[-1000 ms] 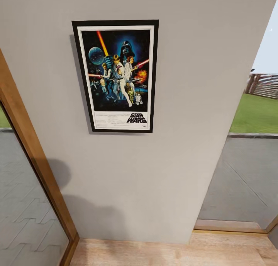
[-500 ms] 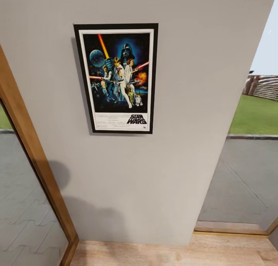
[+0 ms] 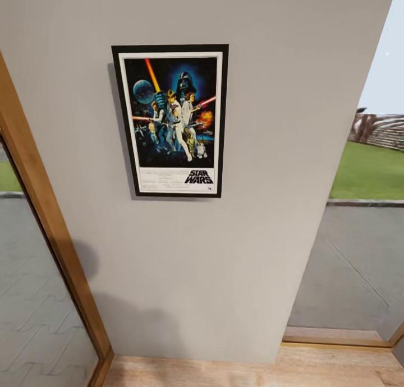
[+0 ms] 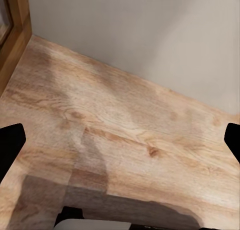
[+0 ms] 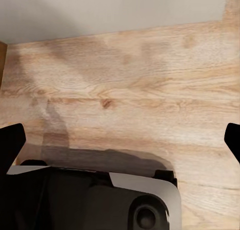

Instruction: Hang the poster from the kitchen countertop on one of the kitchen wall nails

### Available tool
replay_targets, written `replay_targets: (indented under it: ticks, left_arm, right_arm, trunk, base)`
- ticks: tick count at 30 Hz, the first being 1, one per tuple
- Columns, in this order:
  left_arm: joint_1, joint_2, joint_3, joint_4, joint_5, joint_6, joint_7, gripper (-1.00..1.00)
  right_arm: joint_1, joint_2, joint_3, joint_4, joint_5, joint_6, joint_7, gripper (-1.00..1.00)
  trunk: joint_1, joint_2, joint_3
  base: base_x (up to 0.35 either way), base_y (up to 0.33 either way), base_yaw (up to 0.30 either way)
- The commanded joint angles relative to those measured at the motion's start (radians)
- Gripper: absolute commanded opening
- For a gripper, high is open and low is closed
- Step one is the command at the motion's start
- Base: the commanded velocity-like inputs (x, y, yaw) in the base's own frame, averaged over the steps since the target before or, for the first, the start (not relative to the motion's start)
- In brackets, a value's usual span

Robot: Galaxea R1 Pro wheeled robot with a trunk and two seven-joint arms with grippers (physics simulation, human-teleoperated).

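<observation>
The poster hangs flat and upright on the pale grey wall, in its black frame with the "STAR WARS" logo at its lower right. No nail shows around it; whatever holds it is hidden behind the frame. The countertop is out of view. In the left wrist view my left gripper is open, its dark fingertips far apart over bare wooden floor. My right gripper is also open above the floor, with nothing between its fingertips.
A wooden door frame runs down the left of the wall, with glass beside it. At the right a tall window looks onto paving and lawn. Wooden floor meets the wall's foot. My dark base lies under the right gripper.
The whole picture has shifted: the camera has moved, so the poster sits a little lower and smaller in the view. The poster itself stays in place on the wall.
</observation>
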Motion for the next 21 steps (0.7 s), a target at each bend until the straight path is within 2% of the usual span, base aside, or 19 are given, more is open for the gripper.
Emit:
replay_targets:
  ticks: [1, 2, 6, 11, 16, 21]
  left_arm:
    - [0.0, 0.0, -0.003, 0.002, 0.01, 0.0, -0.007, 1.0]
    - [0.0, 0.0, -0.003, 0.002, 0.01, 0.0, -0.007, 1.0]
    - [0.0, 0.0, -0.003, 0.002, 0.01, 0.0, -0.007, 1.0]
    - [0.0, 0.0, -0.003, 0.002, 0.01, 0.0, -0.007, 1.0]
    - [0.0, 0.0, -0.003, 0.002, 0.01, 0.0, -0.007, 1.0]
    - [0.0, 0.0, -0.003, 0.002, 0.01, 0.0, -0.007, 1.0]
  right_arm:
    - [0.0, 0.0, 0.0, 0.002, -0.008, 0.0, 0.006, 1.0]
    - [0.0, 0.001, 0.0, 0.002, -0.007, 0.0, -0.03, 1.0]
    - [0.0, 0.017, 0.0, 0.01, -0.006, 0.001, -0.102, 1.0]
    - [0.0, 0.026, 0.001, 0.08, -0.007, 0.002, -0.204, 1.0]
    - [0.0, 0.032, 0.001, 0.177, -0.006, 0.003, -0.265, 1.0]
    - [0.0, 0.039, 0.001, 0.217, -0.006, 0.003, -0.277, 1.0]
  trunk:
    - [0.0, -0.001, 0.001]
    - [0.0, -0.001, 0.002]
    - [0.0, -0.001, 0.005]
    - [0.0, -0.001, 0.005]
    - [0.0, -0.001, 0.005]
    - [0.0, -0.001, 0.005]
  base:
    - [0.0, 0.0, 0.0]
    - [0.0, 0.0, 0.0]
    - [0.0, 0.0, 0.0]
    - [0.0, 0.0, 0.0]
    - [0.0, 0.0, 0.0]
    - [0.0, 0.0, 0.0]
